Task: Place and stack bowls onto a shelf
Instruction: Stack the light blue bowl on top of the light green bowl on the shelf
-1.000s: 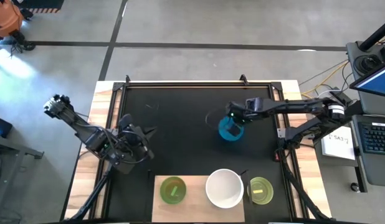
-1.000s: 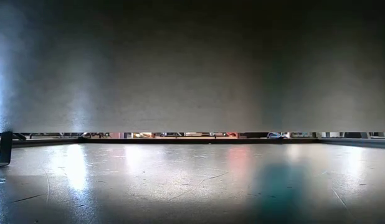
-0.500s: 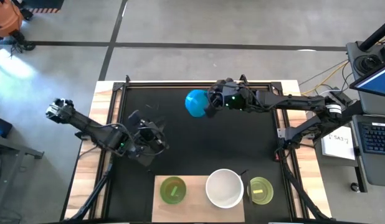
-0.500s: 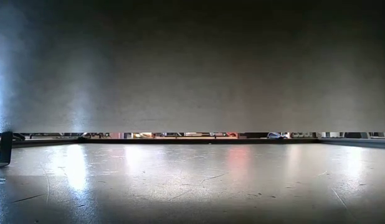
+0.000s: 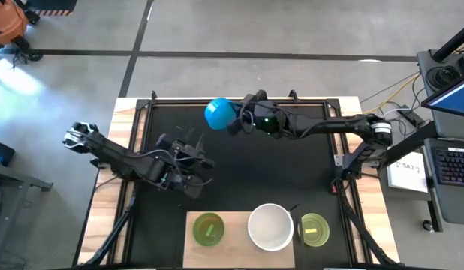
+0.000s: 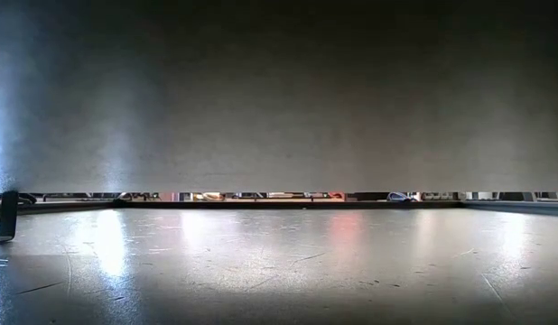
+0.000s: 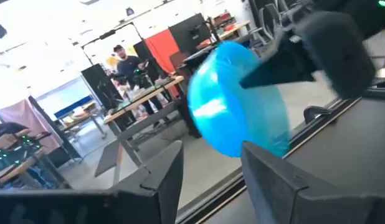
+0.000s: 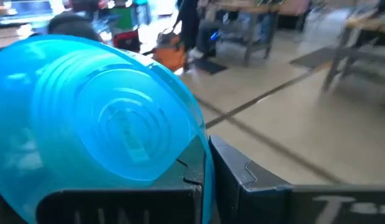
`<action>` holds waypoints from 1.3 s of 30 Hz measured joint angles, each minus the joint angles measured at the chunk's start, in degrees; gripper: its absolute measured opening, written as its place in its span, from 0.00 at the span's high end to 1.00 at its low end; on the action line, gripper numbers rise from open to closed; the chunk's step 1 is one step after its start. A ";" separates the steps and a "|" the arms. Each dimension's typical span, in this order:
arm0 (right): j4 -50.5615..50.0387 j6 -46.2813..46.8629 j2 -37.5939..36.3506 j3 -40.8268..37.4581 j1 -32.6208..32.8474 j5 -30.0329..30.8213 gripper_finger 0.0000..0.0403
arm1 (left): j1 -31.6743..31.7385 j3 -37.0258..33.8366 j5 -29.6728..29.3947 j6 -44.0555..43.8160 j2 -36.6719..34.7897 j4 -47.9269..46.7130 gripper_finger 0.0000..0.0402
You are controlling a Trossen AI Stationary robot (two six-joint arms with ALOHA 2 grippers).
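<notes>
Overhead: the right pincer (image 5: 233, 124) is clamped on the rim of a cyan bowl (image 5: 219, 114), holding it in the air over the far edge of the black mat (image 5: 239, 187), left of centre; the bowl is tipped on its side so its ringed base faces outward (the right wrist view shows that base filling the frame (image 8: 99, 124), w/ one finger crossing inside the rim); prob. tilted because it's pinched by the rim alone, so it hangs off the fingertips.

The left pincer (image 5: 193, 169) sits low over the mat's left half, fingers parted w/ nothing between them, pointed toward the bowl but well apart from it; its wrist view looks up past both fingers (image 7: 161, 180) at the cyan bowl; looks like a wait or a hand-over approach, cannot tell which.

The shelf (image 5: 239, 247) lies at the near edge of the tabletop; on it a green bowl (image 5: 208, 229) at left and a white bowl (image 5: 271, 226) at right, a yellow-green bowl (image 5: 314, 229) off it on the mat just to its right; the cyan bowl is far from it, not yet placed.
</notes>
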 joint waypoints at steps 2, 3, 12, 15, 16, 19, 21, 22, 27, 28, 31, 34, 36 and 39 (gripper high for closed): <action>0.97 -1.91 1.63 1.71 0.27 2.47 0.98 | 0.53 0.00 -0.01 0.91 0.63 0.20 0.64; 1.01 -2.63 2.56 2.68 0.51 3.57 0.98 | 0.81 0.00 -0.01 1.43 0.85 0.28 0.64; 1.01 -9.76 8.75 9.37 2.40 4.63 0.98 | 5.72 0.00 -0.02 4.37 0.16 0.42 0.64; 0.97 -12.59 9.35 10.00 2.88 4.56 0.98 | 8.04 0.00 1.07 5.64 -0.28 0.46 0.64; 1.02 -13.35 9.47 10.09 3.00 4.55 0.98 | 8.83 0.00 2.01 5.78 -0.47 0.52 0.64; 0.28 -13.94 9.37 10.07 3.13 3.49 0.98 | 11.18 0.00 5.93 5.80 -1.07 1.38 0.65; -0.42 -13.93 9.30 10.01 3.12 2.16 0.98 | 12.70 0.00 8.53 5.81 -1.22 2.08 0.67; -0.83 -13.87 9.28 10.01 3.06 1.53 0.98 | 13.38 0.00 9.78 5.81 -1.26 2.70 0.68; -2.98 -13.17 9.28 10.01 3.04 1.39 0.98 | 15.35 0.00 12.50 5.55 -1.38 2.80 0.82; -3.13 -12.86 9.28 9.99 3.04 1.33 0.98 | 15.41 0.00 12.40 5.47 -1.40 2.82 0.85; -4.08 -11.38 9.28 9.94 3.10 0.81 0.98 | 15.49 0.00 12.04 5.56 -1.55 2.75 0.96; -6.01 -10.16 9.25 10.12 3.13 0.47 0.98 | 15.53 0.00 12.50 5.67 -1.49 2.54 0.97; -6.93 -8.33 9.24 10.14 3.15 0.26 0.97 | 15.57 0.00 13.13 5.67 -1.49 2.54 0.98; -8.41 -6.00 9.03 10.15 3.20 -0.23 0.96 | 15.57 -0.02 13.59 5.62 -1.44 2.50 0.99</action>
